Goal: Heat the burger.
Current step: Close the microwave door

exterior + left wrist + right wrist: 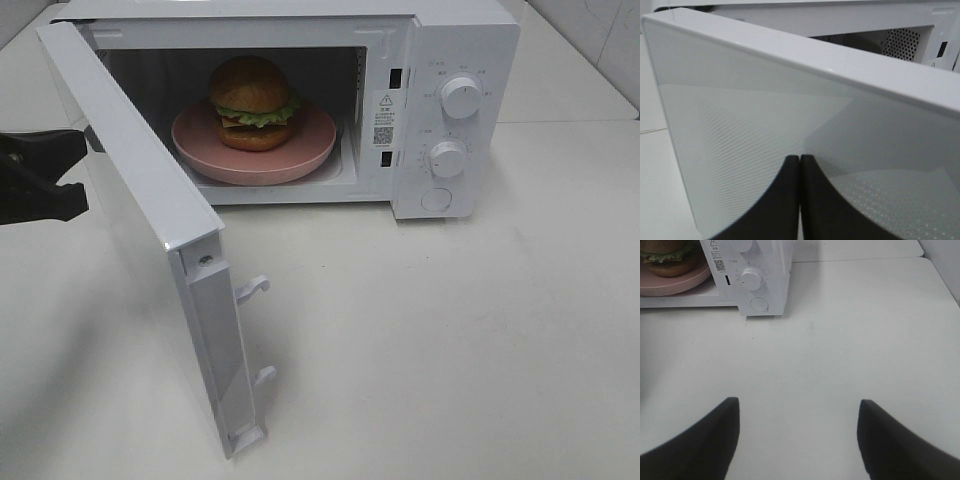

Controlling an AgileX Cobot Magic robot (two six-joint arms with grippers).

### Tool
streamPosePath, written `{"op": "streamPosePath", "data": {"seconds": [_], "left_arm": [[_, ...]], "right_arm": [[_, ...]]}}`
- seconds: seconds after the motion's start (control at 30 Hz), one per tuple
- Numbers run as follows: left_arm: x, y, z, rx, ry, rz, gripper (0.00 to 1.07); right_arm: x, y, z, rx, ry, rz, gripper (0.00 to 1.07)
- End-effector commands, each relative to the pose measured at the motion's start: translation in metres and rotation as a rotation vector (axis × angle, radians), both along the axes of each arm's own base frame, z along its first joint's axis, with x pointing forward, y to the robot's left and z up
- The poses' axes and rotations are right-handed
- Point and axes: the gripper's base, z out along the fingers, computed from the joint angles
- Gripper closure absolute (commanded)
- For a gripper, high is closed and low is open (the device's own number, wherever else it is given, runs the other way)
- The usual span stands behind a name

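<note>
The burger (252, 100) stands upright in the middle of the pink plate (300, 165), and the plate sits inside the cavity of the microwave (460, 40), whose door (140, 200) is swung wide open toward the left side. I judge the burger to be light and rather soft. It is a stack of bun, lettuce and patty, so a squeeze from the sides could shift the layers, and the glossy bun looks a little slippery. If it must be moved at all, the safer place to take hold is the rim of the plate, which looks stiff and is wider than the burger. As it lies now, it probably needs no grasp, because the next thing to handle is the door, a stiff hinged panel that should yield to a gentle push on its outer face near the free edge. The left gripper (800, 159) is just in front of that outer face with its jaws pressed together and holding nothing; whether they touch the door I cannot tell. The right gripper (799, 410) hovers over the bare white surface (450, 350) with its jaws spread apart and empty, well apart from the two knobs.
</note>
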Motion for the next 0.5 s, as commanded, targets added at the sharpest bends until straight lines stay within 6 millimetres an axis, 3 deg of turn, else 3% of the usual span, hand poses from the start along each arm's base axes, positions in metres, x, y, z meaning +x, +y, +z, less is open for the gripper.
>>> {"op": "streamPosePath", "data": {"seconds": [0.03, 0.5], "left_arm": [[0.007, -0.015, 0.0, 0.004, -0.016, -0.048, 1.07], [0.026, -0.051, -0.004, -0.01, -0.012, -0.107, 1.07]], "right_arm": [[-0.004, 0.0, 0.0, 0.014, -0.034, -0.003, 0.43], [-0.004, 0.0, 0.0, 0.014, -0.034, -0.003, 0.43]]}}
